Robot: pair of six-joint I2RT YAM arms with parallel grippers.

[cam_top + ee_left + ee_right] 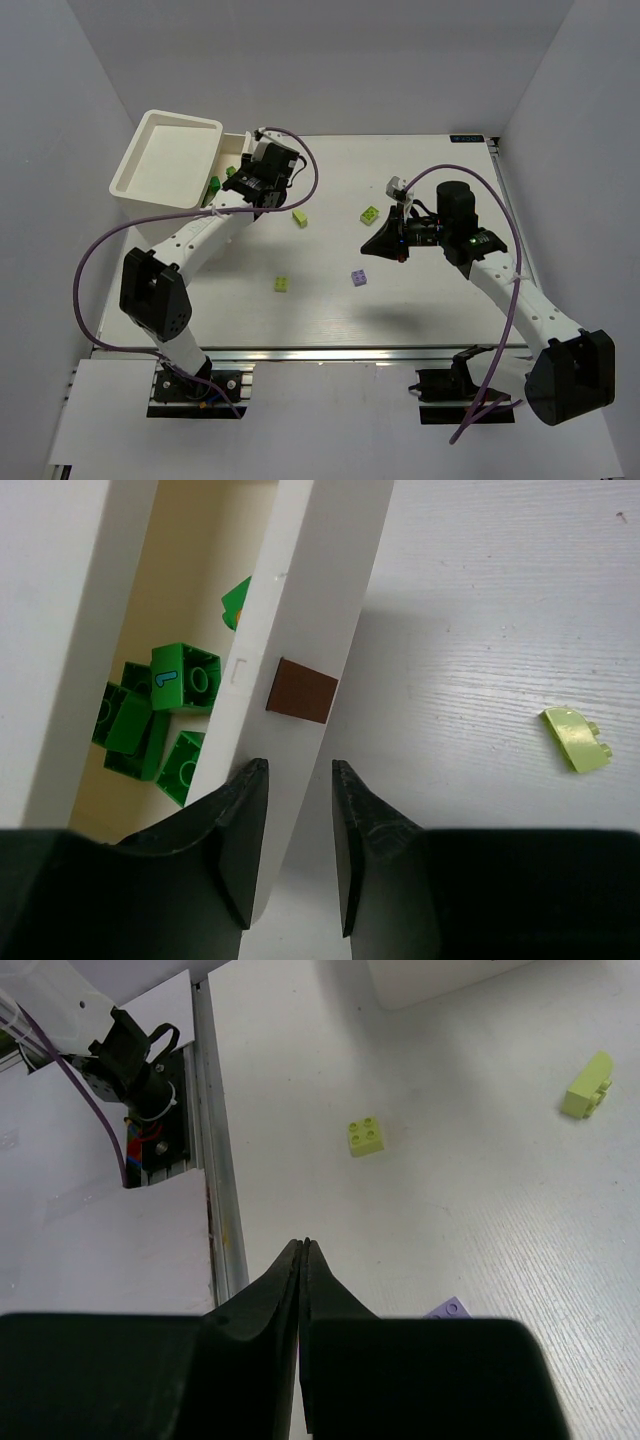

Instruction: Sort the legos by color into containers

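Left hand (300, 766) is outside drawer front (322, 580) beside knob (302, 691).

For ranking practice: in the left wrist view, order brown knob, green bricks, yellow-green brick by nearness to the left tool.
1. Brown knob, straight ahead of left tool.
2. Green bricks, left, in drawer.
3. Yellow-green brick, far right, on table.

- We see only a corner of the lavender brick (448, 1308); the right gripper (303, 1248) covers the rest.
- The front wall of the drawer (300, 630) hides part of the green bricks (150, 715) from us.
- The box (440, 980) runs out past the right wrist view's top edge.
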